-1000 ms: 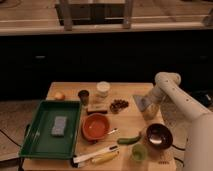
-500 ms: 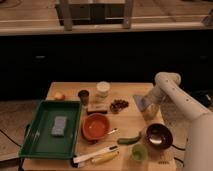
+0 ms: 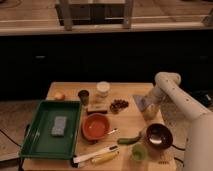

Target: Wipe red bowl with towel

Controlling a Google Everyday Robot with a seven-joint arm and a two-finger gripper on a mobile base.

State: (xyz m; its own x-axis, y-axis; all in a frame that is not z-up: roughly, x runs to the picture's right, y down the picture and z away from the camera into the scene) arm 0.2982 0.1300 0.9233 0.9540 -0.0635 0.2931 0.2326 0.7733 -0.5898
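The red bowl [image 3: 96,126] sits near the middle of the wooden table [image 3: 131,122], just right of the green tray. The small grey-blue shape towards the table's right edge is part of my gripper. My gripper [image 3: 149,111] hangs from the white arm [image 3: 170,84] that comes in from the right. It is right of a dark red cluster, low over the table. The bowl is well to the gripper's left and nothing touches it.
A green tray [image 3: 40,145] at the left holds a grey-blue sponge block [image 3: 59,126]. Around the bowl stand a dark cup [image 3: 83,95], a white cup [image 3: 102,89], a dark bowl [image 3: 158,135], a green cup [image 3: 139,151], a banana [image 3: 106,159] and a white brush [image 3: 92,155].
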